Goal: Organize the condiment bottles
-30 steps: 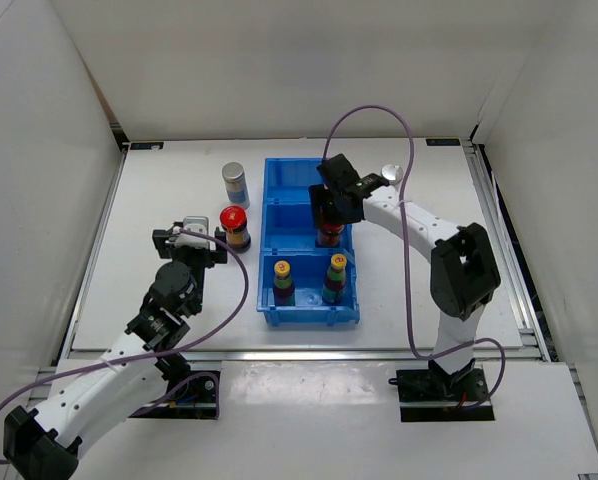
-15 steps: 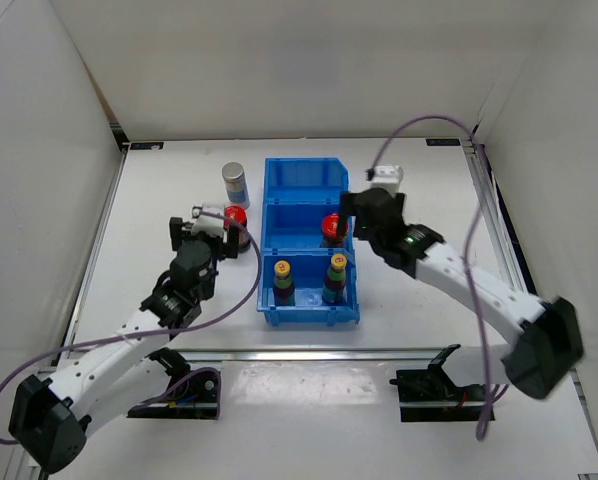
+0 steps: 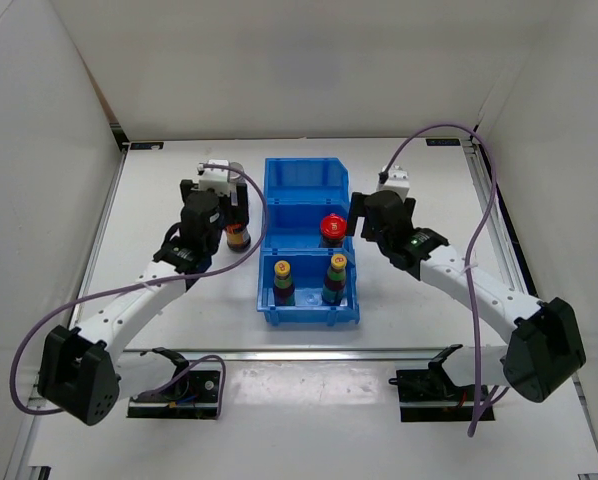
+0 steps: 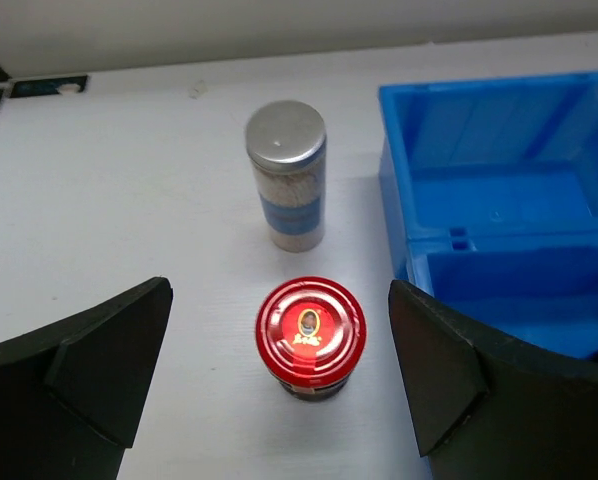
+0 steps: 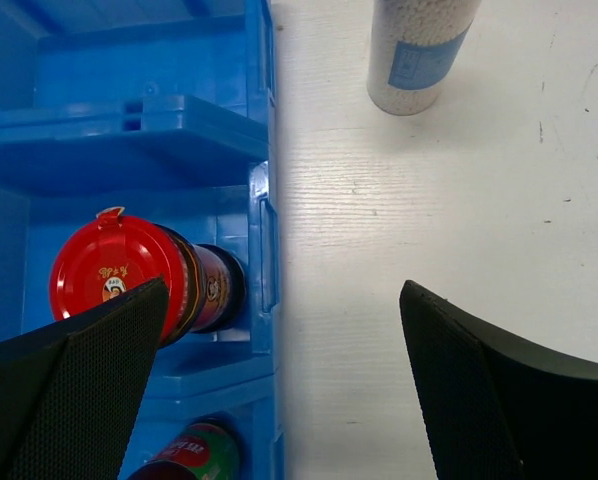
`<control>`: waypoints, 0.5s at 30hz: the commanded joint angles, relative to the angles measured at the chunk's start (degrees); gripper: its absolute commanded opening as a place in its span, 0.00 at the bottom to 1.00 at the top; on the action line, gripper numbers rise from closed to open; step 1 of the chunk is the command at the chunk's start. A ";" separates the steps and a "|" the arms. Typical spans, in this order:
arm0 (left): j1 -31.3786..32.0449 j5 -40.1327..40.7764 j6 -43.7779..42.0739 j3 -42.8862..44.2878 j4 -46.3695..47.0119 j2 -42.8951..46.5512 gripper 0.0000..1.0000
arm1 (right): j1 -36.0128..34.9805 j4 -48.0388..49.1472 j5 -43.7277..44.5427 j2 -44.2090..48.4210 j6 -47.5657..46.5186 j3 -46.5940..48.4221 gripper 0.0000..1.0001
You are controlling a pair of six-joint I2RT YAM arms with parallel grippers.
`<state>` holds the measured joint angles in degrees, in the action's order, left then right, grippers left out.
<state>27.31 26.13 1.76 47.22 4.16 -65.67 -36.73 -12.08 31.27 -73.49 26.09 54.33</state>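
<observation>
On the white table (image 3: 154, 190), the left gripper (image 4: 279, 365), jaws wide, frames the dark red-capped bottle (image 4: 310, 335) at the blue plastic bin's (image 4: 499, 190) nine o'clock. Judged next: lower, then close. The right gripper (image 5: 284, 360) gapes empty.

My overhead camera looks steeply down from behind the arm bases and takes in the whole table (image 3: 149, 185). My left wrist view sits close above a red-capped bottle (image 4: 310, 335), with the blue bin (image 4: 499, 120) at 3 o'clock. My right wrist view looks down close over the bin's right wall, bin at 9 o'clock. All three views share that bin.
</observation>
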 commanded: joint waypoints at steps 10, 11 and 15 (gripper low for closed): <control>-3.67 -15.13 3.16 4.19 -4.52 -8.33 1.00 | 5.61 3.29 -9.11 5.20 -0.42 -0.97 0.99; -3.67 -15.67 3.16 4.19 -4.52 -9.38 1.00 | 6.40 3.29 -9.81 5.20 0.27 -0.98 0.99; -4.80 -15.15 6.14 4.19 -4.52 -12.72 1.00 | 7.55 3.81 -11.22 6.35 0.81 -2.03 0.99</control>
<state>23.59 12.86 5.21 49.39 0.21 -77.10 -29.95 -10.83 22.44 -68.62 25.87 53.01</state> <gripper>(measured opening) 0.999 0.993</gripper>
